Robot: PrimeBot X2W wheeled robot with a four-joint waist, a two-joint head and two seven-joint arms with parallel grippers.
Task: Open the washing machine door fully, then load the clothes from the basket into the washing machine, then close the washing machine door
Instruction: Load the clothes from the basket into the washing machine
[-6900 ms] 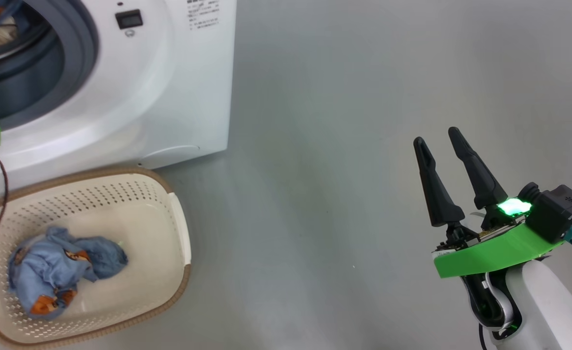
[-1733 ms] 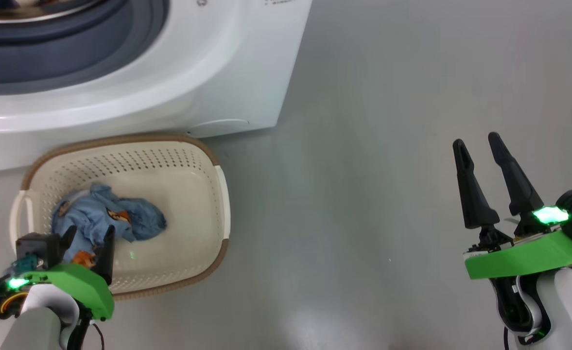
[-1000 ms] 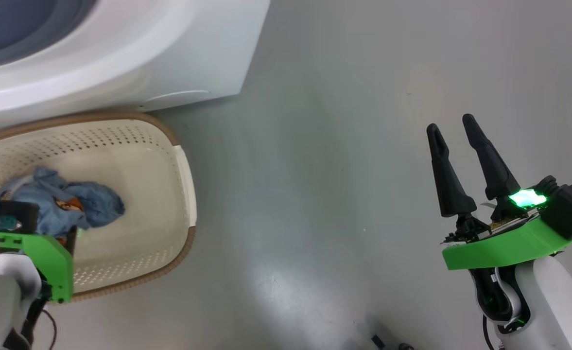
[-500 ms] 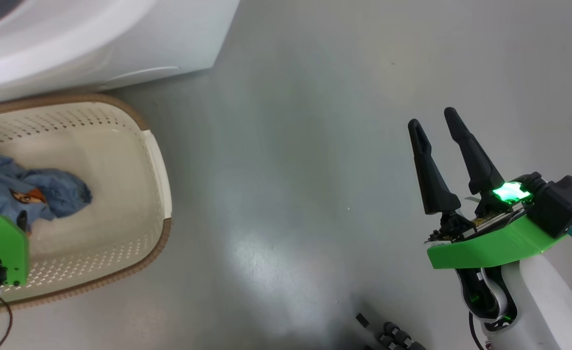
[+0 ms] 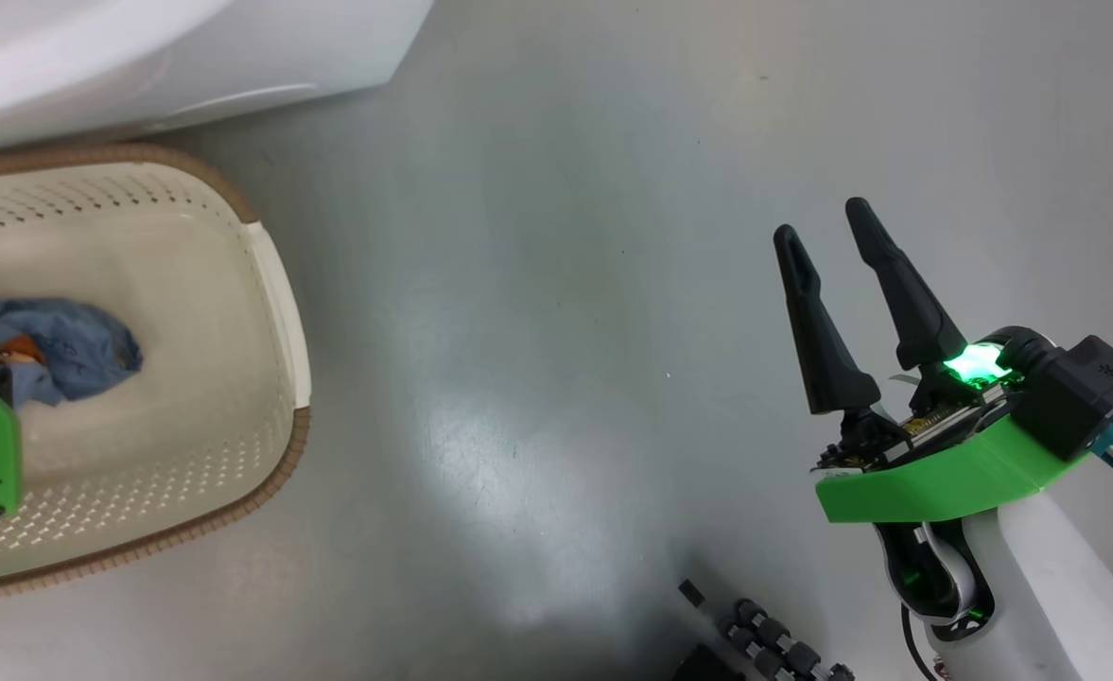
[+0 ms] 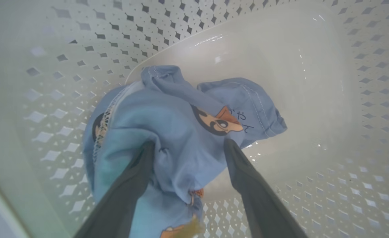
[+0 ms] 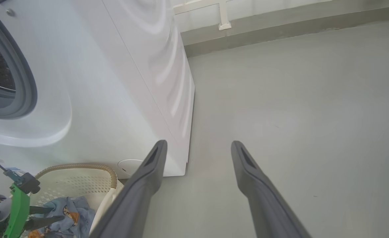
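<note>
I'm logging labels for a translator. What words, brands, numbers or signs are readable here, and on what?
"ちゃん", an uncertain reading: dark characters beside the cartoon face on the clothes.
Pale mark on the black camera box at the right wrist: too small to read.

Grey floor and wall base.
I see a smooth grey floor (image 5: 556,236) with a pale glare patch (image 5: 490,463) on it; in the right wrist view a darker skirting strip (image 7: 280,29) meets the floor, white bracket (image 7: 223,15) just above it.
</note>
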